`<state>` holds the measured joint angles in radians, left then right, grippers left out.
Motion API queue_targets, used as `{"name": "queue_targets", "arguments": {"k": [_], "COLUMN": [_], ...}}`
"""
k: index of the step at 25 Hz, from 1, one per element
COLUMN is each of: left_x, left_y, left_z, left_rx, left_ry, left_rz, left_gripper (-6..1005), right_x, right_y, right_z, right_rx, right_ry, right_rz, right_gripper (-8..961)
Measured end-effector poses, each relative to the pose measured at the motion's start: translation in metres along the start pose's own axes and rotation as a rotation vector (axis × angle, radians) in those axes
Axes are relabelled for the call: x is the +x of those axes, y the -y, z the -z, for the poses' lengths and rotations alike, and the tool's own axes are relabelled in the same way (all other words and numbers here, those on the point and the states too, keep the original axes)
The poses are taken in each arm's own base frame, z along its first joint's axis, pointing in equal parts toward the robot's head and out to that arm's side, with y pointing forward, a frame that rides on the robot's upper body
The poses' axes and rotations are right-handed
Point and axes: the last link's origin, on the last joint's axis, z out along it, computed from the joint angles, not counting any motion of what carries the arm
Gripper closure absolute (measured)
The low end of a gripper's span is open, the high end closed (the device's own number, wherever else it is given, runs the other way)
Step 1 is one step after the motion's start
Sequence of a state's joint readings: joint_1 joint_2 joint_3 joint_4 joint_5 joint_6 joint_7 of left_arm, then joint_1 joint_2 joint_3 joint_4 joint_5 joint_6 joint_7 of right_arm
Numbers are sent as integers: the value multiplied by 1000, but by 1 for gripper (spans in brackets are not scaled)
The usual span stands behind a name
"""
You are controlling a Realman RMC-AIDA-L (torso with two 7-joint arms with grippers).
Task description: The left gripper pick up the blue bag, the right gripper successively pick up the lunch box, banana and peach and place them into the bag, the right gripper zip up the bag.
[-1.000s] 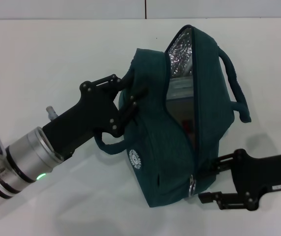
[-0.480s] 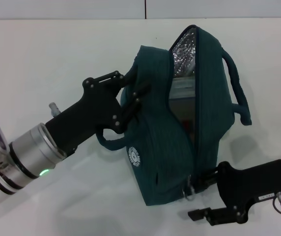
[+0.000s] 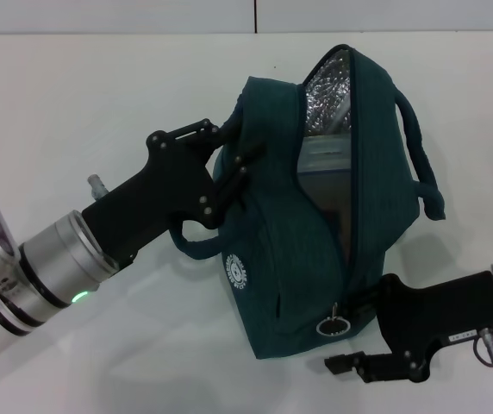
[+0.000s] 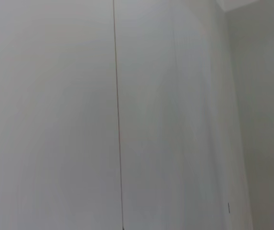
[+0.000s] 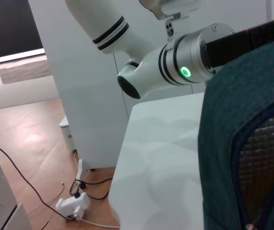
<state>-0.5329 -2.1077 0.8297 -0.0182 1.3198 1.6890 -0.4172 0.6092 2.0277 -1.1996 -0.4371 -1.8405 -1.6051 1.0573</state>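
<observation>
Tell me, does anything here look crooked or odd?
The blue bag leans over rather than standing square, its zipper gaping so the foil lining shows. The left tool pinches its side; the right tool sits by the ring pull.

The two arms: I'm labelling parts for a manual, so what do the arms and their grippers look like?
The left gripper is a black two-finger linkage claw with silver screw heads, on a silver cylindrical wrist with black rings and a green light; the right wrist view shows its white arm segment with black bands. The right gripper is a similar black claw on a black arm with a small white label and a silver cuff.
</observation>
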Motion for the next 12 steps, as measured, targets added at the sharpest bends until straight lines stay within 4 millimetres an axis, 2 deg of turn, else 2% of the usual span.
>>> {"name": "queue_targets", "arguments": {"k": [7,11,12], "left_x": [1,2,2], "left_y": [2,5,5], "left_z": [-1,0,0], "left_rx": [8,31,31], "left_ry": [-7,-13,-13], "left_rz": [-4,-6,-6], "left_gripper": [603,594,592], "right_x": [0,-1,-1], "right_y": [3,3,3], "right_z": [3,5,6], "right_rx": [27,30,30], "right_ry": [3,4,4], "right_rz": [12,35,38], "right_gripper": [610,834,843]}}
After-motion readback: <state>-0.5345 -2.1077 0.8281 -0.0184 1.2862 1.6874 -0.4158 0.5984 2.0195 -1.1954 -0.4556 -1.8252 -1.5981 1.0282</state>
